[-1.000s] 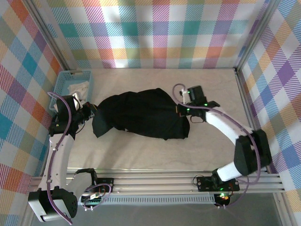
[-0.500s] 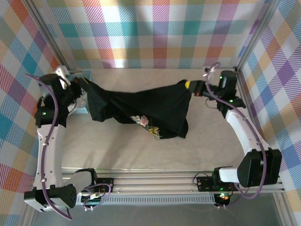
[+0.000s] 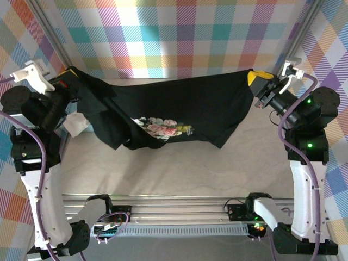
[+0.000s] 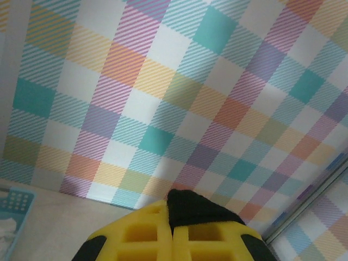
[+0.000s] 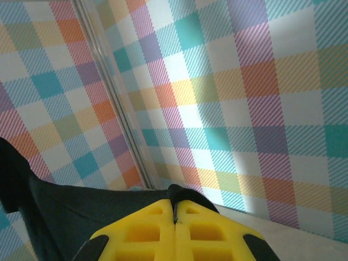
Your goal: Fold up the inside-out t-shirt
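Overhead view: bright, even light from above, with a paler washed patch on the back wall at upper centre. The black t-shirt (image 3: 206, 111) reads as a nearly flat dark mass with few folds resolved, and it throws only a faint, soft-edged shadow on the desk (image 3: 217, 168). The frame posts lean outward at the upper corners (wide-angle distortion). Wrist views: plaid wall crisp, yellow jaws at the bottom edge slightly soft, no glare.

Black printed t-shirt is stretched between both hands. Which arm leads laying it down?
Right, likely: the right hand grips a taut edge of the large black cotton t-shirt over bare beige table; by the left hand it droops in a bunched fold.
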### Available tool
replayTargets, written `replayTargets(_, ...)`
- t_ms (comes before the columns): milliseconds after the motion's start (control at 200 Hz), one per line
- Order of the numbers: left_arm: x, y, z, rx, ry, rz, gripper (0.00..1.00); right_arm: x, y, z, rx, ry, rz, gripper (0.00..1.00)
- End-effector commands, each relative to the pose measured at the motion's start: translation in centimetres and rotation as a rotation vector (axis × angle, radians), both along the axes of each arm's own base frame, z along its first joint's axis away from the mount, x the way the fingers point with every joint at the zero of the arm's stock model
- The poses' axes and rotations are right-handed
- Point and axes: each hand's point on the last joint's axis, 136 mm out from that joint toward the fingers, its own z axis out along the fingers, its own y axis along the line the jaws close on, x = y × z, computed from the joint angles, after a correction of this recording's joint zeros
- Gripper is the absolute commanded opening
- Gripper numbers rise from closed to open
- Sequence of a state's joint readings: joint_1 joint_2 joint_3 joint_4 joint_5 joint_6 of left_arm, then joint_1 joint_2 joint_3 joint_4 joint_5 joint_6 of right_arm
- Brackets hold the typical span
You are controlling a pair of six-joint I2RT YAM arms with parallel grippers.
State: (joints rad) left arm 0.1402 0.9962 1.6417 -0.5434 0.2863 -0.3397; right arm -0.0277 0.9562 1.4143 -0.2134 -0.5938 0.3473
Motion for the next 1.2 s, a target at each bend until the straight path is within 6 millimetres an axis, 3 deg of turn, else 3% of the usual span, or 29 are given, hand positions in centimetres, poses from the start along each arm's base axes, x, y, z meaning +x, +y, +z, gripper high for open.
replayTargets(0, 1.8, 0.5, -2.7, 0.025, 0.047, -0.001, 0.00, 2.0, -0.6, -4.2, -0.021, 0.119, -0.035, 0.00)
replayTargets(110, 5.2, 1.0, -6.3, -0.040, 0.158, 0.001, 0.00, 4.5, -0.3, -6.9, 0.013, 0.196, -0.003, 0.00)
replayTargets(260, 11.2, 0.7, -8.8, -0.093, 0.245, -0.014, 0.00, 11.0, -1.1, -8.8, 0.041, 0.266, -0.049, 0.00)
replayTargets(375, 15.0, -0.5, -7.6, -0.082, 0.251, -0.043, 0.00, 14.6, -1.5, -6.5, 0.060, 0.237, -0.063, 0.00)
replayTargets(490, 16.1, -1.7, -3.5, -0.084, 0.186, -0.095, 0.00, 15.7, -1.2, -2.6, 0.067, 0.181, -0.039, 0.00)
replayTargets(615, 14.1, -2.2, 3.2, -0.071, 0.034, -0.118, 0.00, 14.2, -1.1, 2.7, 0.052, 0.077, -0.033, 0.00)
replayTargets(715, 10.8, -2.4, 8.2, -0.051, -0.077, -0.121, 0.00, 11.6, -0.8, 6.6, 0.038, -0.005, -0.016, 0.00)
replayTargets(790, 7.7, -2.7, 11.0, -0.036, -0.151, -0.129, 0.00, 9.6, -0.6, 8.5, 0.026, -0.043, -0.010, 0.00)
replayTargets(925, 3.3, -3.0, 12.2, -0.009, -0.187, -0.133, 0.00, 5.6, -0.2, 9.0, 0.005, -0.064, 0.003, 0.00)
replayTargets(1015, 0.3, -3.1, 12.2, 0.011, -0.206, -0.130, 0.00, 3.0, -0.1, 8.0, -0.010, -0.062, 0.005, 0.00)
replayTargets(1195, -5.1, -1.9, 13.4, 0.064, -0.264, -0.029, 0.00, -2.7, -0.5, 8.1, -0.036, -0.117, -0.047, 0.00)
